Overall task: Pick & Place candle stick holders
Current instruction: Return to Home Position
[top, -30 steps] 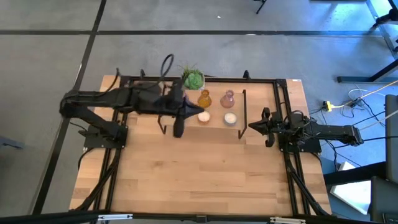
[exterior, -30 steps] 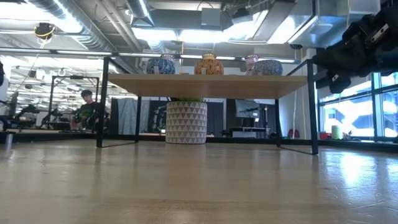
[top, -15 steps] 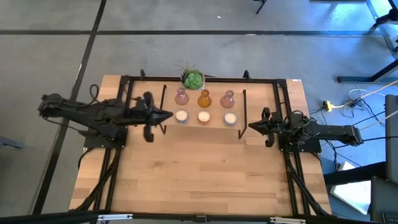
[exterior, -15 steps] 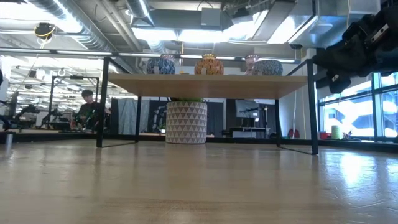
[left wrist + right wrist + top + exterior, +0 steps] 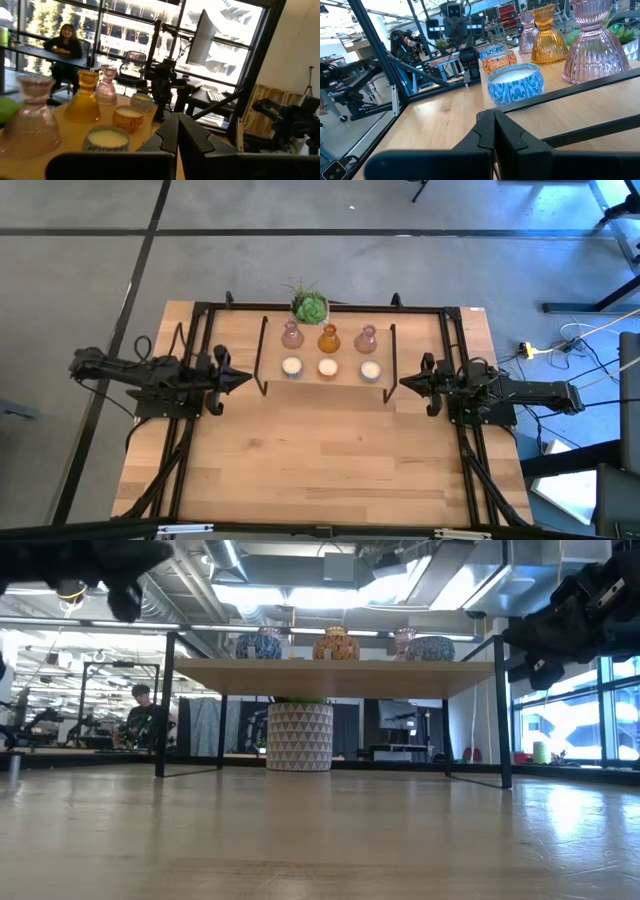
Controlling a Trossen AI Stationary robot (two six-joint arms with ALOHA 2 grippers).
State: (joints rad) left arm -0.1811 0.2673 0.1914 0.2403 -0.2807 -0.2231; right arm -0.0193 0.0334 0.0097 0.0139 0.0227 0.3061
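Pale butcher-block planks form the table [image 5: 330, 460], and toward its far edge stands a low black-framed shelf [image 5: 347, 352] with a wooden top. All six candle stick holders sit on that shelf, in two rows of three.

The back row, nearer the far edge, has a pinkish-purple glass holder [image 5: 292, 335] at the left end and an amber glass holder [image 5: 329, 338] in the middle. A second pinkish-purple glass holder [image 5: 366, 338] stands at the right end.

In front of each stands a low round candle, cream-white on top: the left tin [image 5: 292, 366], the middle tin [image 5: 328, 367] and the right tin [image 5: 370, 370]. The right wrist view shows blue-patterned walls on the two end tins and orange on the middle one.

A green potted plant [image 5: 310, 307] stands on the table behind the shelf. In the low view its white patterned pot [image 5: 299, 737] shows beneath the shelf top.

The left gripper [image 5: 246, 377] sits just off the shelf's left end, pointing toward it, fingers pressed together and holding nothing. The right gripper [image 5: 402, 383] sits just off the right end, likewise closed and empty.

Beyond the table a person [image 5: 140, 710] sits in the room.
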